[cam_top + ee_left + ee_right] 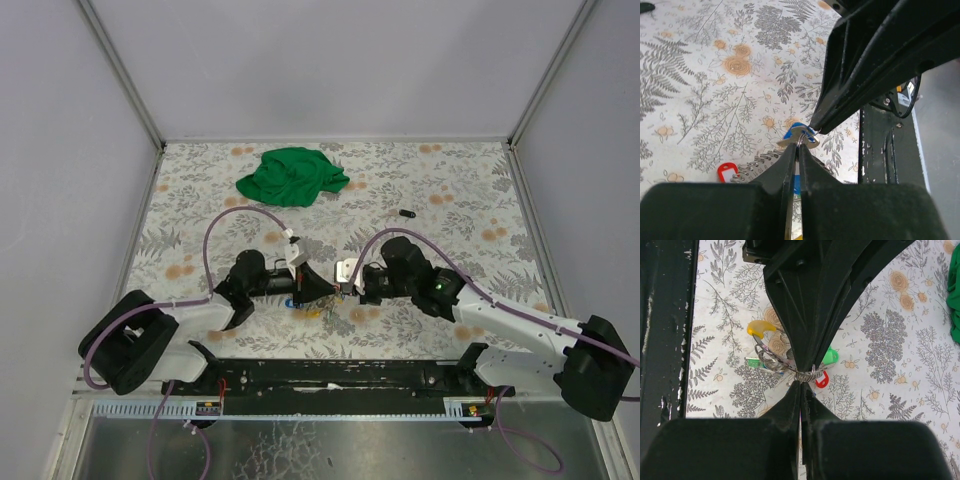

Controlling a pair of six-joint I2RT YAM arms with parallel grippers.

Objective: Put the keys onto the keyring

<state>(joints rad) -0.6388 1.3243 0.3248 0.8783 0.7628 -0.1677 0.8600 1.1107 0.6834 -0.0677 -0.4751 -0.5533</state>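
Note:
My two grippers meet tip to tip low over the table near its front edge. The left gripper (799,147) is shut on the thin wire of the keyring (801,139). A blue-headed key (796,128) with a silver blade hangs at the ring. Opposite it, the right gripper (801,384) is shut on the same keyring (808,375). Behind the ring a yellow key (760,327), a green key (830,357) and a red key (823,380) hang from it, among more wire loops (771,360). In the top view both tips (335,289) hide the ring.
A red tag (726,172) hangs left of the left fingers. A crumpled green cloth (290,177) sits at the back of the floral table, and a small black object (405,213) lies right of centre. The black base rail (340,372) runs along the near edge.

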